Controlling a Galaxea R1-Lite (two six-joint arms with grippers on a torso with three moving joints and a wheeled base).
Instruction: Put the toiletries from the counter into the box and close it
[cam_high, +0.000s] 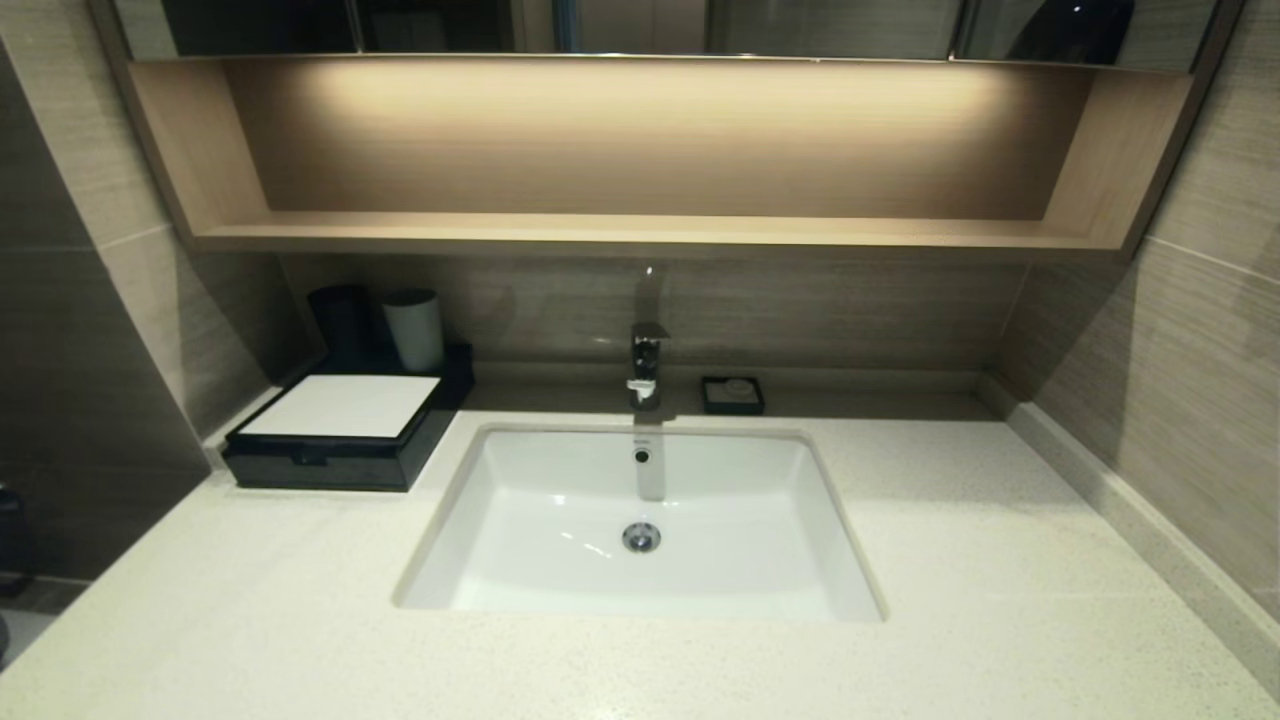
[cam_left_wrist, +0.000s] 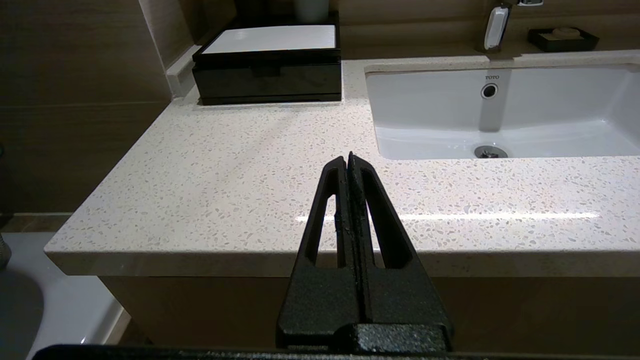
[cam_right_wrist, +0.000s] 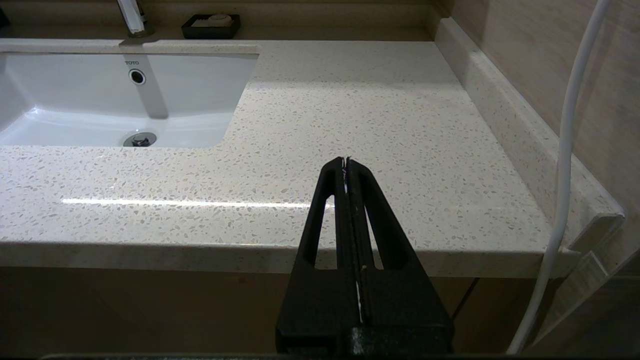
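Observation:
The black box (cam_high: 345, 430) with its white top panel sits closed at the back left of the cream speckled counter (cam_high: 250, 600); it also shows in the left wrist view (cam_left_wrist: 267, 62). No sachets show in any view. My left gripper (cam_left_wrist: 348, 157) is shut and empty, held low in front of the counter's front edge, left of the sink. My right gripper (cam_right_wrist: 346, 161) is shut and empty, low before the counter's front edge, right of the sink. Neither gripper shows in the head view.
A white sink basin (cam_high: 640, 520) with a chrome tap (cam_high: 647, 365) is set in the counter's middle. A grey cup (cam_high: 415, 328) and a dark cup (cam_high: 340, 320) stand behind the box. A small black soap dish (cam_high: 732, 394) is at the back. A wooden shelf (cam_high: 640, 235) hangs above.

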